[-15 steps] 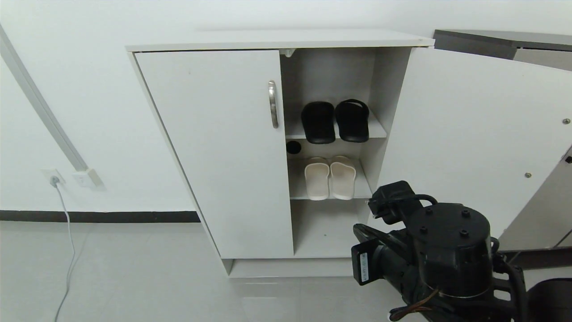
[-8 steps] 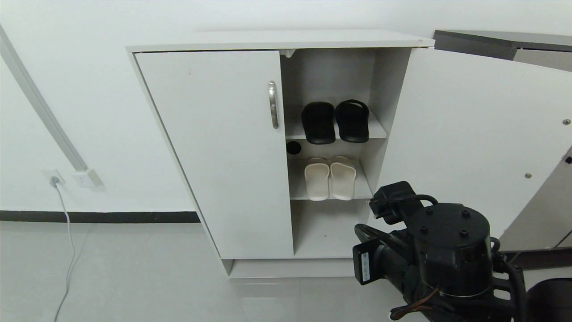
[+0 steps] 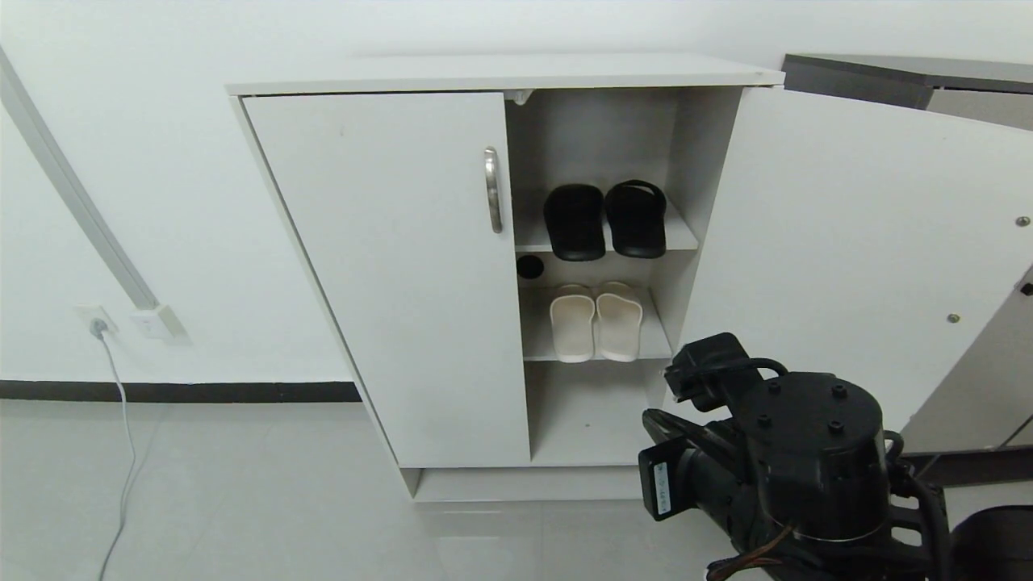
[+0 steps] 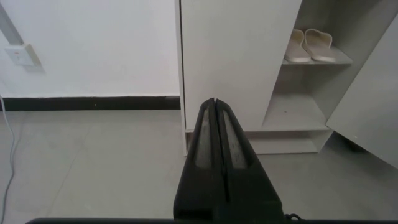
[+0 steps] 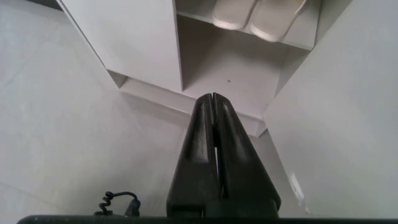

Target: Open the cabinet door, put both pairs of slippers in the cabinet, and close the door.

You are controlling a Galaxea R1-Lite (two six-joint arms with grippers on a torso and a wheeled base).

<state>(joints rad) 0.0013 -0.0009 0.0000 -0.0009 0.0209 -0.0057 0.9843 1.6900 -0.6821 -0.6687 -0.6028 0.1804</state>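
The white cabinet [image 3: 387, 266] has its left door shut and its right door [image 3: 847, 242] swung open. Black slippers [image 3: 605, 218] lie side by side on the upper shelf. White slippers [image 3: 595, 321] sit on the shelf below, also in the left wrist view as white slippers [image 4: 311, 45] and in the right wrist view as white slippers [image 5: 258, 14]. My right arm [image 3: 775, 452] hangs low in front of the open door's inner face. The right gripper [image 5: 213, 98] is shut and empty, above the floor before the cabinet's bottom compartment. The left gripper [image 4: 214, 102] is shut and empty, farther back from the cabinet.
A metal handle [image 3: 492, 190] runs down the shut left door. A wall socket with a grey cable [image 3: 121, 420] is at the left. A dark grey cabinet [image 3: 912, 81] stands behind the open door. Pale floor tiles [image 3: 242, 500] spread in front.
My right arm has sunk a little in the head view. The slippers and both doors have not moved.
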